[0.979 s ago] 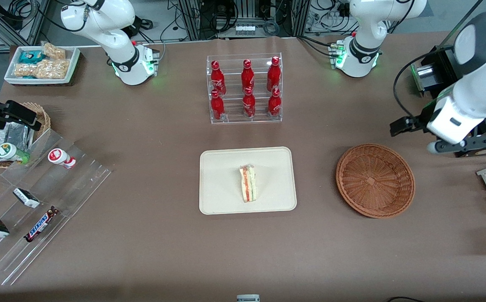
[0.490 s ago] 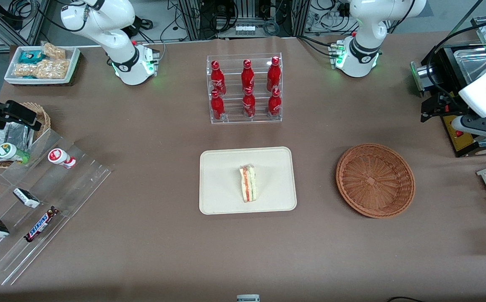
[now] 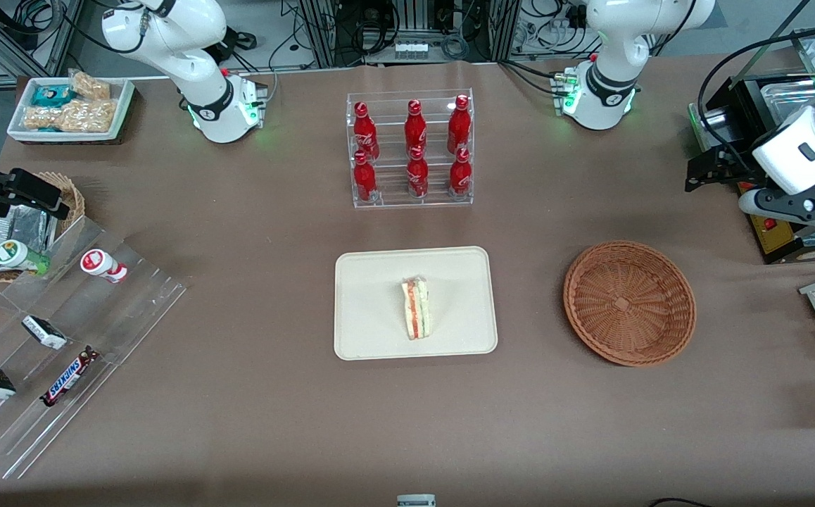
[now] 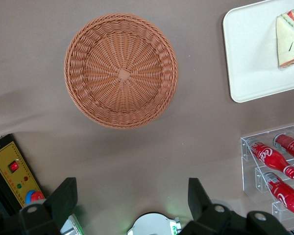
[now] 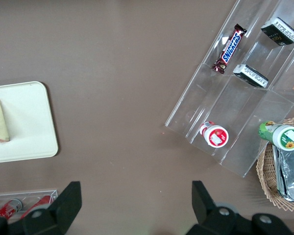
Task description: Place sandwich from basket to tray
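Since the prior frame, we saw the gripper (image 4: pixel 130 205), spread wide and empty, rise away from the round reddish-brown wicker basket (image 3: pixel 629 303); the triangular white-bread sandwich (image 3: pixel 416 308) lay on the cream rectangular tray (image 3: pixel 372 282), Snickers bar (image 3: pixel 68 375) untouched.

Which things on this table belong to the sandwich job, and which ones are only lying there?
Job:
sandwich, lying on the tray
tray
basket, nothing in it
gripper, jaws open, high above the table near the working arm's end

Lying about:
cola bottles in a clear rack
Snickers bar on a clear stepped stand
white tray of snacks
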Controlling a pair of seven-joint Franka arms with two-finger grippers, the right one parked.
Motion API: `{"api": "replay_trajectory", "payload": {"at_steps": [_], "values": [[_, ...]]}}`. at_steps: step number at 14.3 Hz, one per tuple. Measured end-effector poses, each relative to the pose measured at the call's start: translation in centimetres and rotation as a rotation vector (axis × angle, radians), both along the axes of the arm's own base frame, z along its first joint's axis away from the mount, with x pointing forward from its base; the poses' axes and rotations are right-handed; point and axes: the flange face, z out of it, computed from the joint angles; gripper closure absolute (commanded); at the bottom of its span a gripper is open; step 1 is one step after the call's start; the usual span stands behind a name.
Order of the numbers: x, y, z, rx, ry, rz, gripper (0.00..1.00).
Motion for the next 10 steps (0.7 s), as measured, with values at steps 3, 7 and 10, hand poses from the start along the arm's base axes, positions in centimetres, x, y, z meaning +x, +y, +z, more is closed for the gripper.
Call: {"api": "replay_trajectory", "payload": {"at_steps": [3,7,10], "values": [[0.06,0.08,-0.01,0.007,-0.001,0.000,0.00],[0.58,0.23,-0.29,0.021,-0.018,0.000,0.00],[0.55,-0.50,-0.32,0.021,-0.018,-0.013,0.00]]}}
